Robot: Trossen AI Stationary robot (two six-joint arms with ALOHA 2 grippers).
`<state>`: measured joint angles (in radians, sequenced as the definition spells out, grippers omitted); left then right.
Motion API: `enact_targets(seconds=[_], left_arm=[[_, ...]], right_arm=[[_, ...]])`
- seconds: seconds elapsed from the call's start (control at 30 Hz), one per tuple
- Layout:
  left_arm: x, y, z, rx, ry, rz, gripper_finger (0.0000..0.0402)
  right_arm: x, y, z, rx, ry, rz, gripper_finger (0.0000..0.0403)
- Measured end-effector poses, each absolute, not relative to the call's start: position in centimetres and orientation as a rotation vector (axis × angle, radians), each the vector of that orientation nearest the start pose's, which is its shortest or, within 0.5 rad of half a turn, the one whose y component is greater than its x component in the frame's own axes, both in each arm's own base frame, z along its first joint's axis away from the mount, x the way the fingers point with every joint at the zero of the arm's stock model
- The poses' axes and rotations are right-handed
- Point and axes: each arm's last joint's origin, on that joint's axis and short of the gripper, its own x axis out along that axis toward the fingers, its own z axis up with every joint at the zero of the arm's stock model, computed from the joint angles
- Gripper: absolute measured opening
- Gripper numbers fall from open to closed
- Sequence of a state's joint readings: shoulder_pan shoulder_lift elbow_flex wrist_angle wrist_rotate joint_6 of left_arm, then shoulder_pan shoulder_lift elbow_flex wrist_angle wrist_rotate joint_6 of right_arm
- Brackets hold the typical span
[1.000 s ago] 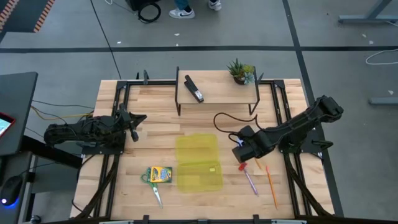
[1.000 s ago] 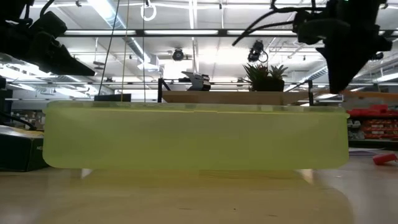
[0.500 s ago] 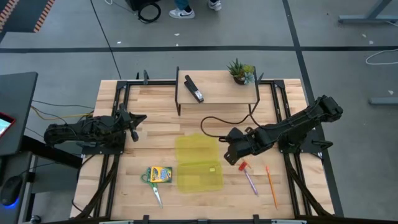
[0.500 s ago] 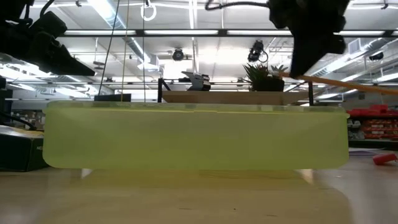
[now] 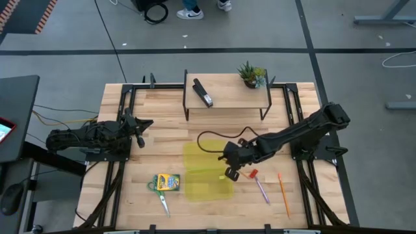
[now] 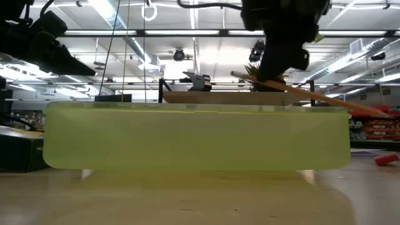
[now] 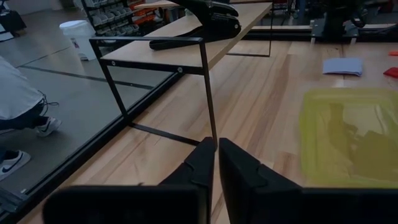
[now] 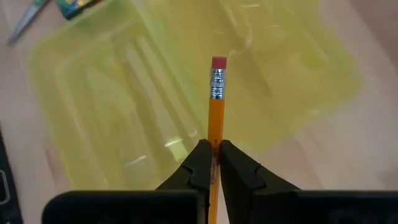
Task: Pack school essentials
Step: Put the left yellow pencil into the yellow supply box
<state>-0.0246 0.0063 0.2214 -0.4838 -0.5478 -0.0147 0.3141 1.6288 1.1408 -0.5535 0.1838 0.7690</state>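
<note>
My right gripper (image 5: 229, 171) (image 8: 214, 144) hangs over the right part of the translucent yellow-green case (image 5: 207, 170) (image 8: 186, 93), shut on a thin orange pencil (image 6: 312, 95). On the table right of the case lie the small red piece (image 5: 253, 173), the purple pen (image 5: 262, 190) and a second orange pencil (image 5: 283, 194). The crayon box (image 5: 167, 182) and the green-handled scissors (image 5: 159, 198) lie left of the case. The lavender-blue notepad (image 7: 342, 65) shows only in the left wrist view. My left gripper (image 5: 140, 130) (image 7: 217, 163) waits shut near the left edge. My right gripper pinches the orange pencil's shaft (image 8: 215, 124) between its two fingers, not far behind the eraser end (image 8: 218, 63), which sticks out to one side of the fingertips. The pencil runs across the fingers. It is lifted clear and tilted above the case, its long end (image 6: 381, 112) slanting down.
A black stapler (image 5: 203, 93) lies on the raised wooden shelf (image 5: 227, 97) at the far side, and a small potted plant (image 5: 251, 75) stands on its right end. The shelf's thin black legs (image 7: 208, 93) stand ahead of my left gripper. Black rails run along both table sides.
My right gripper has moved toward the table's left edge and a little nearer, from beside the red piece to above the case's right part. The orange pencil has travelled with it, lifted clear of the table.
</note>
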Motion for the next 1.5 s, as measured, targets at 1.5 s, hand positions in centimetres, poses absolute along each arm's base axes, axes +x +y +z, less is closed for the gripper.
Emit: enact_targets(seconds=[1.5], left_arm=[[7.3,1.3,19.1,0.064,0.261,0.52,0.0028]], right_arm=[[40.6,9.4,20.4,0.146,0.859,0.182,0.0029]])
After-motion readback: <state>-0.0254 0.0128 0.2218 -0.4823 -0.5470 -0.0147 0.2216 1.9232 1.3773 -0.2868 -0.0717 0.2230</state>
